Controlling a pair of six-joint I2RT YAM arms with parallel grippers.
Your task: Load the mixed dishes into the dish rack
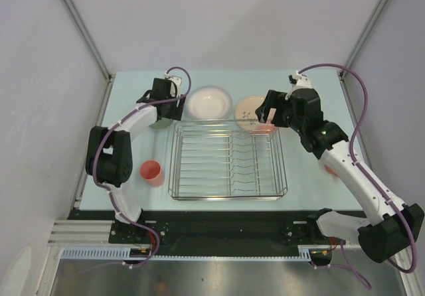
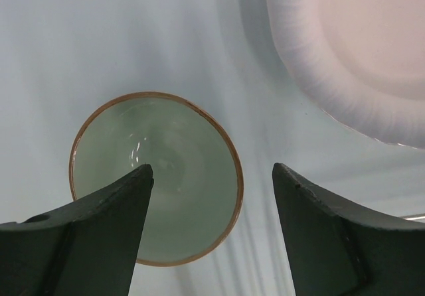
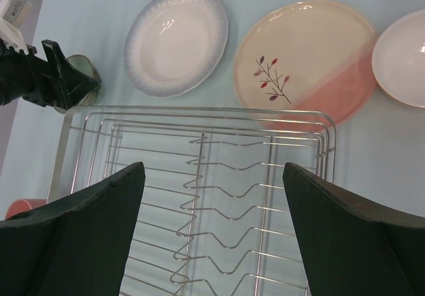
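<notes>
The silver wire dish rack (image 1: 228, 160) stands mid-table with no dishes in it; it also shows in the right wrist view (image 3: 199, 176). My left gripper (image 1: 166, 113) is open above the pale green bowl (image 2: 156, 176), one finger over its inside and one outside its rim. The bowl (image 1: 159, 123) sits at the rack's far left corner. A white plate (image 1: 209, 102) and a cream-and-pink plate with a twig pattern (image 3: 302, 57) lie behind the rack. My right gripper (image 1: 265, 118) is open and empty above the rack's far edge. The coral-pink cup (image 1: 151, 172) stands left of the rack.
A bowl with a white inside (image 3: 402, 57) lies right of the patterned plate; my right arm hides it in the top view. A small orange patch (image 1: 330, 171) shows beside my right forearm. Grey walls and metal posts close in the table's sides.
</notes>
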